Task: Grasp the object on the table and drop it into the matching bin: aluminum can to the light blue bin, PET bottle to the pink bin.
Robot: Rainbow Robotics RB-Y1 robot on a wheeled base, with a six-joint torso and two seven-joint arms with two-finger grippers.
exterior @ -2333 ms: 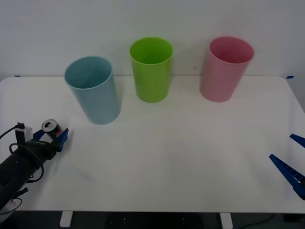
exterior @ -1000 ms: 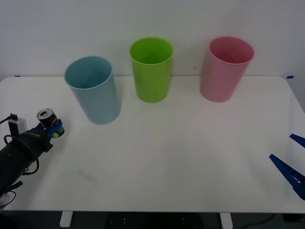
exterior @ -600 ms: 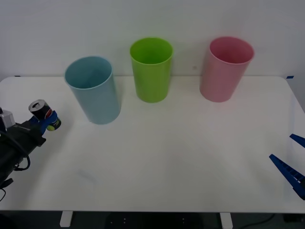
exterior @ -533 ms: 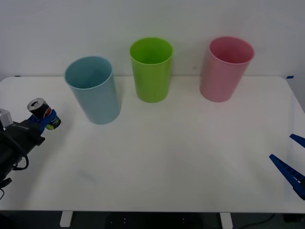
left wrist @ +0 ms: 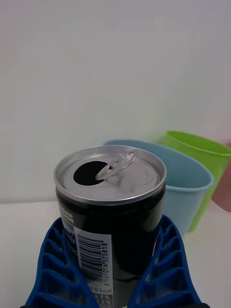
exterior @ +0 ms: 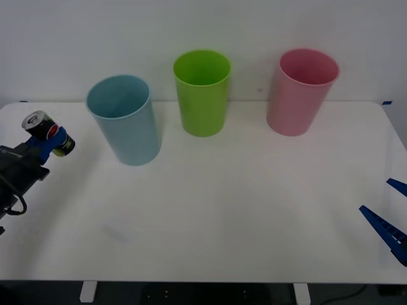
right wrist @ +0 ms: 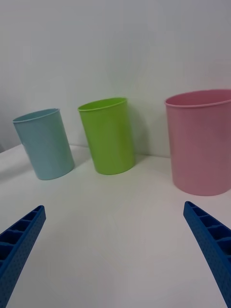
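Between L hand (left wrist: 113, 284) fingers: aluminum can (left wrist: 110, 207), upright.

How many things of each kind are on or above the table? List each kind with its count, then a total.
Bins: 3 (light blue, green, pink)
Cans: 1 (can, held in the left gripper)
Total: 4

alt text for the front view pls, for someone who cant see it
The left gripper holds a small dark aluminum can at the left edge of a white table. A light blue bin, a lime green bin and a pink bin stand along the back; the right gripper waits open at the right edge.
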